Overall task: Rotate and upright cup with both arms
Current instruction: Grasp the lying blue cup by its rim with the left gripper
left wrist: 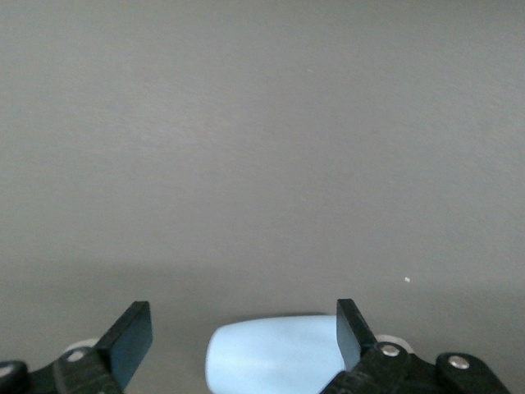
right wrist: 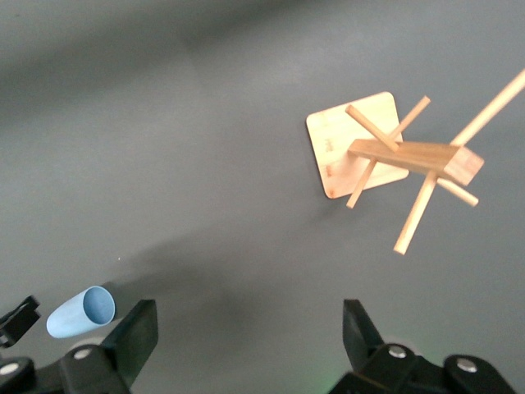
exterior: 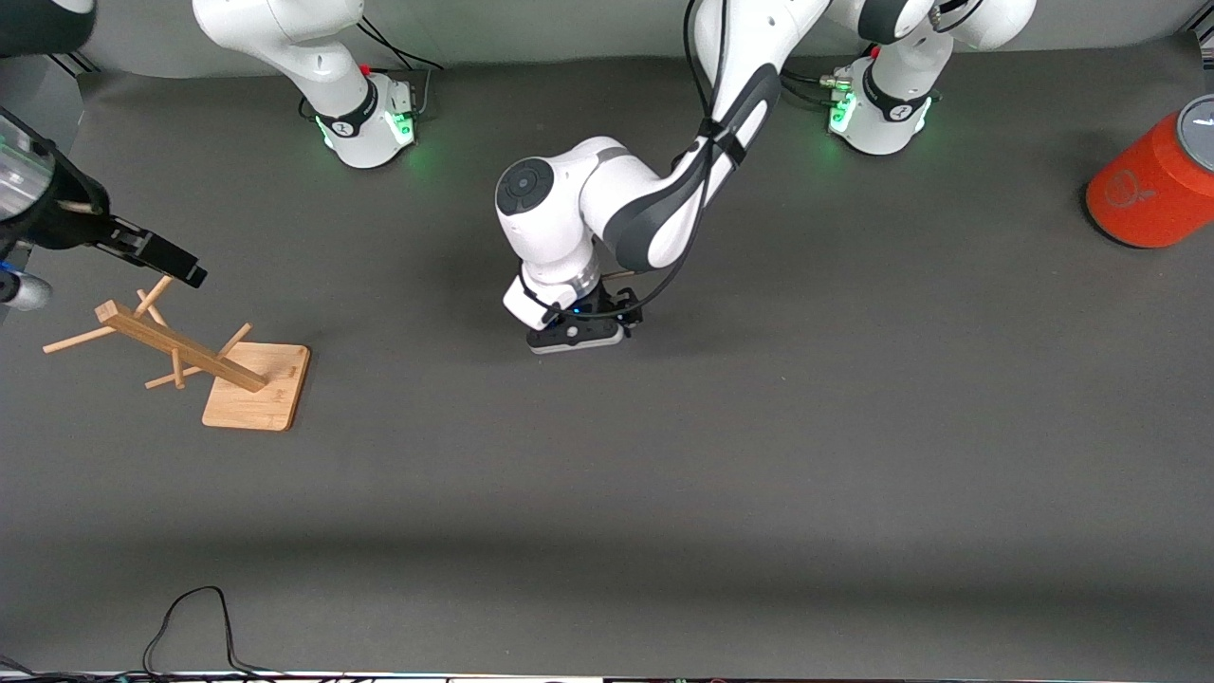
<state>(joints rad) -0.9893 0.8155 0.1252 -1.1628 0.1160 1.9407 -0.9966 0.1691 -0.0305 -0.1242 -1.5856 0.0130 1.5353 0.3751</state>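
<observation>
At the centre of the front view, the left hand (exterior: pixel 576 334) is in the air above the dark grey worktop (exterior: pixel 759 474), its arm reaching down from the base at the upper right of the frame. In the left wrist view, both fingers (left wrist: pixel 131 341) stand wide apart and hold nothing. The cup (left wrist: pixel 275 357), a small light-blue tumbler, appears at the bottom edge of that frame, lying between the two fingers; the left finger in that frame does not touch it, but whether the right one does cannot be told. In the front view the cup is hidden beneath the left hand.

The right wrist view shows the same cup (right wrist: pixel 80 313) at the lower left of the frame, lying on its side on the worktop with its open mouth visible. A black part of the left hand (right wrist: pixel 18 320) sits just beside it at the frame edge.

The right hand (exterior: pixel 156 254) is in the air at the upper left of the front view, over the worktop beside the wooden rack (exterior: pixel 190 351). Its fingers (right wrist: pixel 135 336) are also fully spread and empty.

The wooden rack stands on a square base in the left part of the front view, a central post carrying several pegs. An orange canister (exterior: pixel 1152 190) with a grey top stands at the right edge of the front view, well apart from the cup.
</observation>
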